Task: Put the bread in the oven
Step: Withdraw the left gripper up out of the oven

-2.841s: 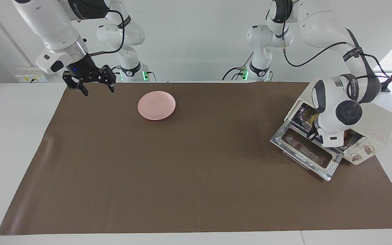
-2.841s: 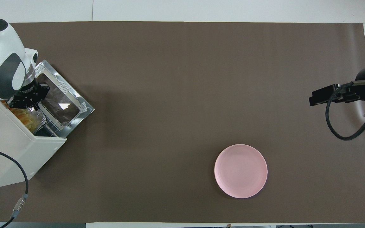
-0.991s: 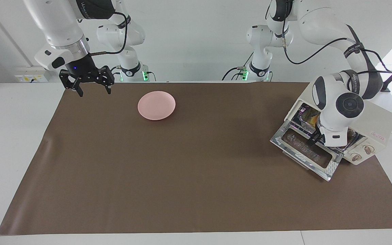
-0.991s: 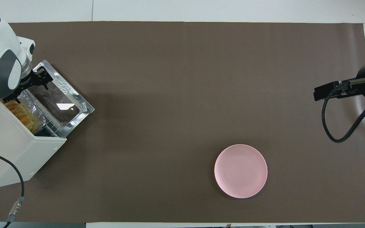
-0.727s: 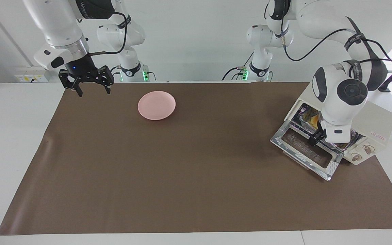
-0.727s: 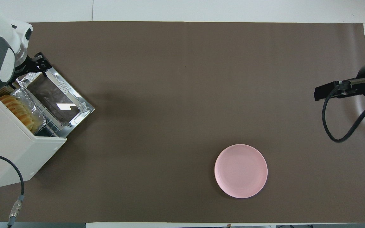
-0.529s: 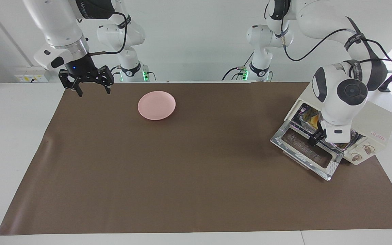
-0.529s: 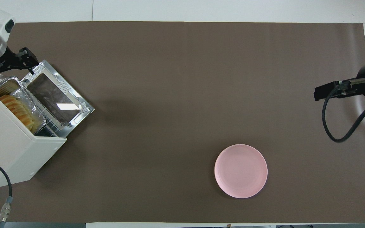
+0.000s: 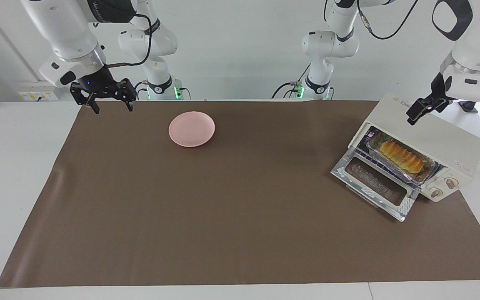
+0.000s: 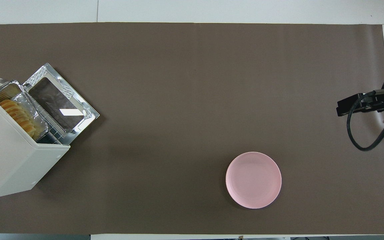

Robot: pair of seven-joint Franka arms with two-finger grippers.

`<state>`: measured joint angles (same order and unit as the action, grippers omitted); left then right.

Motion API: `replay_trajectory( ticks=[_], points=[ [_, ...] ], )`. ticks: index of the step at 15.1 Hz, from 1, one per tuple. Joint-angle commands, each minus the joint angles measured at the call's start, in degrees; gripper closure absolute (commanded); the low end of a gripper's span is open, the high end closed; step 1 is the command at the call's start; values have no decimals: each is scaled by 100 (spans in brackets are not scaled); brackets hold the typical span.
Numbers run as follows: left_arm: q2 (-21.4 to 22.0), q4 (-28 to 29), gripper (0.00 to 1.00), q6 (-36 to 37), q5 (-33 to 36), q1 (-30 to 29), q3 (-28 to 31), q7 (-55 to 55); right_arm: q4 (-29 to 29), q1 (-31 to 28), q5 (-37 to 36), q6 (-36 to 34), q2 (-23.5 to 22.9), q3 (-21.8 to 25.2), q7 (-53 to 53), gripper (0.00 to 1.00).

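The bread [image 9: 401,156] is lying in the oven [image 9: 452,146], whose door is hanging down. The left pincer [image 9: 416,115] is hovering open and empty above the oven; the right pincer [image 9: 108,105] is waiting open over the desk's [image 9: 223,200] corner.

A pink plate [image 9: 191,128] sits alone on the brown mat [image 9: 223,233].

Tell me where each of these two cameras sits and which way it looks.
Facing view: high across the table, looking at the robots; both arms show, left tool over the toaster oven, right tool over the mat's edge.
Overhead view: above the robots' end, looking steeply down; only the right tool shows clearly.
Shared: oven, bread in foil tray, pink plate.
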<state>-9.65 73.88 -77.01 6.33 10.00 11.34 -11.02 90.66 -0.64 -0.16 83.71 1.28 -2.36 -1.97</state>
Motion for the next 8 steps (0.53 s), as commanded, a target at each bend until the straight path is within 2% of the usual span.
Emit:
replay_trajectory(
  ticks=[1,6,8],
  points=[
    [261,406,0,117,-210,11,-96,310,-49,-86,-107,-294,48,-1,-146,0],
    [429,654,0,108,-694,-68,-53,811,-58,-130,-99,-277,47,25,-146,0],
    [394,619,0,143,-712,-252,-227,838,-58,-138,-107,-277,48,52,-129,0]
  ],
)
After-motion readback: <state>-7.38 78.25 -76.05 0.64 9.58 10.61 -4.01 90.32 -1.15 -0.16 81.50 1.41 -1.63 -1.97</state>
